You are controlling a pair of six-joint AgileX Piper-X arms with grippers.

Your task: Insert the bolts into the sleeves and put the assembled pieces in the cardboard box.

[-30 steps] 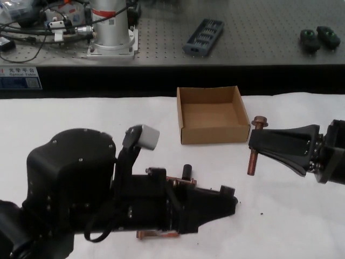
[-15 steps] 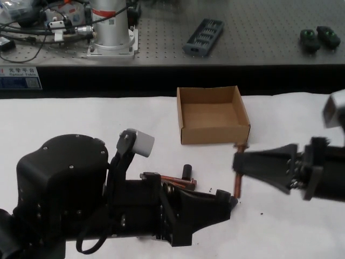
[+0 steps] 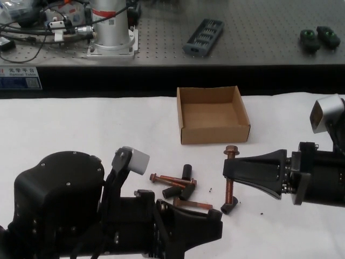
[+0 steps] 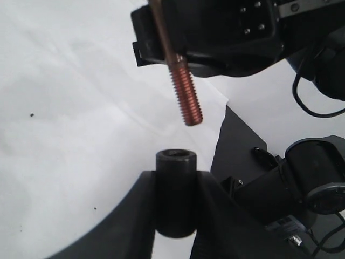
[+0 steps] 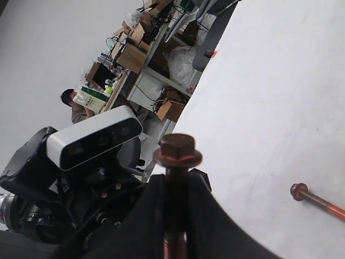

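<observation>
Our left gripper (image 4: 175,208) is closed snugly on an upright black sleeve (image 4: 175,181), one finger on each side and the open bore facing up. Just above it, not touching, hangs the threaded tip of a copper bolt (image 4: 182,89). Our right gripper (image 5: 175,202) pinches this bolt by the shank just under its hex head, with the fingers narrowed onto it. In the left wrist view the tip sits a little to one side of the bore, and the shank looks slightly tilted. We judge the main risk to be the thread landing on the sleeve's rim instead of in the hole. A push from there could cock the sleeve in our fingers, slide the bolt up through the right grip, or knock either piece loose onto the white cloth (image 3: 81,124). On the cloth near the left arm we count three loose bolts (image 3: 167,177) and four loose sleeves (image 3: 187,171), though the arm may hide more. With the held pair, that makes four bolts and five sleeves. One cardboard box (image 3: 213,135) stands farther back, well apart from both grippers.
</observation>
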